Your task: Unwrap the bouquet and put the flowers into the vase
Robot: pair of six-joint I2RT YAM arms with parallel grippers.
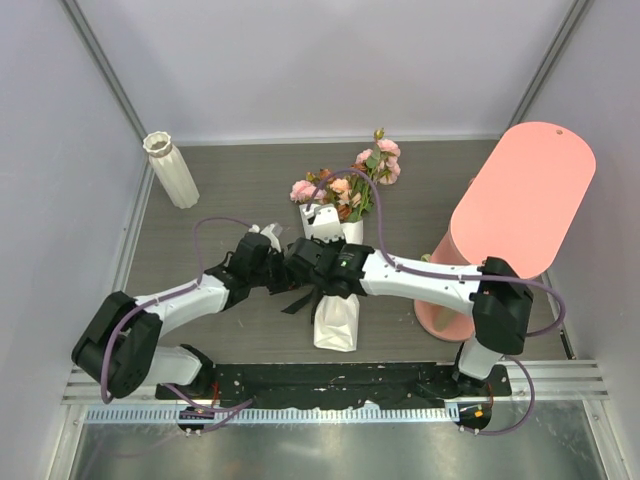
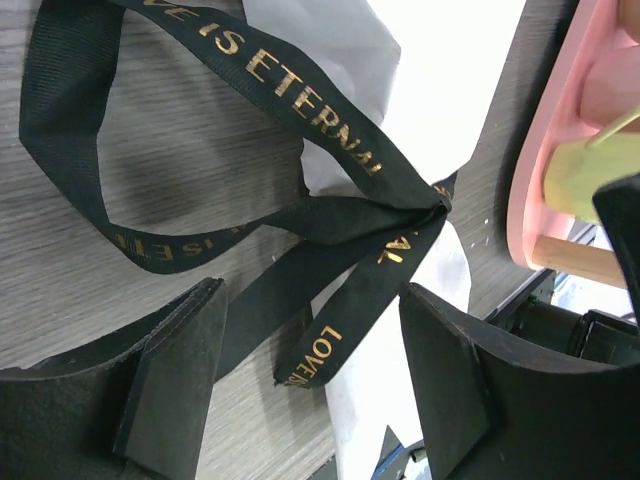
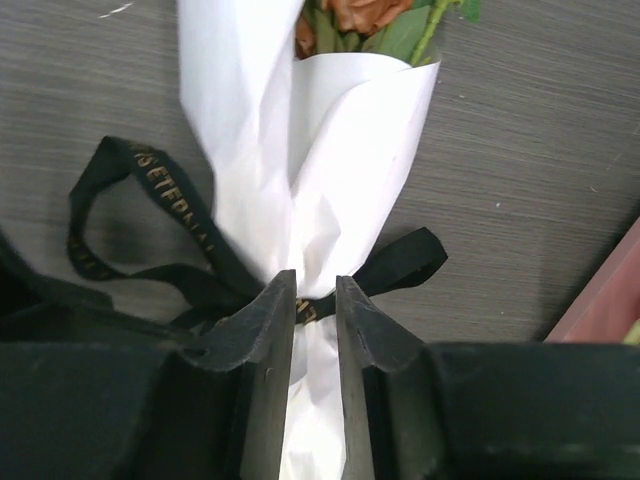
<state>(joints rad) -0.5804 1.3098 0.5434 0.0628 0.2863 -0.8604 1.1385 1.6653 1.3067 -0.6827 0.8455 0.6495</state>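
The right pincer (image 3: 316, 285) was closing above the bouquet (image 3: 330, 150) at its narrow paper neck, right at the knot of the black ribbon (image 3: 150, 200). The left pincer (image 2: 310, 300) hung released, its fingers wide on either side of the ribbon's loose tails (gold lettering ran along them). The white cone lay mid-surface (image 1: 220, 190), its pink and rust flowers (image 1: 362, 178) pointing away from the arms. The ribbed white vase (image 1: 172, 170) stood far left, well apart from the bouquet, and the pink stand (image 1: 520, 200) stood at right.

Ribbon-tied white paper bouquet (image 1: 336, 325) lies flat mid-table; vase (image 1: 172, 170) stands back-left.
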